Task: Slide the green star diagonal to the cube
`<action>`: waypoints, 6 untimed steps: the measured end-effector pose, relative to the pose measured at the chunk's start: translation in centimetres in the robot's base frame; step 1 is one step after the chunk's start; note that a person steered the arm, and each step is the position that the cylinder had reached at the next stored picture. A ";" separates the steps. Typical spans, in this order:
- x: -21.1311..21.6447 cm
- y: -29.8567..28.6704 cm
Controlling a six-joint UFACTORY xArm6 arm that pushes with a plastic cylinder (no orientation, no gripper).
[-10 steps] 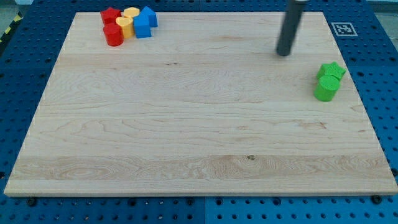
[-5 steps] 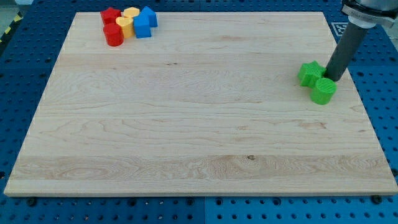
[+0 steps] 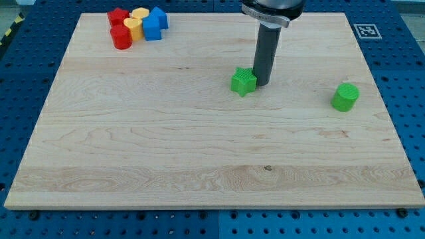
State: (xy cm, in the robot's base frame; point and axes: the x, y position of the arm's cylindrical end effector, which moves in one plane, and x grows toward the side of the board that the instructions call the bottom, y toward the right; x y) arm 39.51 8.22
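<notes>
The green star [image 3: 244,81] lies on the wooden board [image 3: 199,146] right of its middle, in the upper half. My tip [image 3: 263,83] is just to the star's right, touching or nearly touching it. The blue cube [image 3: 152,29] sits in a cluster at the board's top left, far from the star. A green cylinder [image 3: 345,97] stands alone at the view's right.
The top-left cluster holds a red block [image 3: 117,16], a red cylinder [image 3: 121,38], a yellow block [image 3: 139,14], a yellow cylinder [image 3: 133,28] and a second blue block [image 3: 159,16]. A marker tag [image 3: 366,30] lies off the board's top right corner.
My tip swung round to the star's right side and pushed it left across the board, away from the green cylinder. The cylinder stayed near the right edge.
</notes>
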 end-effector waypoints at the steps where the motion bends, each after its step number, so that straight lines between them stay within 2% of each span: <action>1: 0.0 1.1; 2: 2.4 2.0; 3: 4.1 -0.2; 5: 0.8 -11.8; 6: 3.6 -9.5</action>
State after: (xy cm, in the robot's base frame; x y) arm 43.13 -1.24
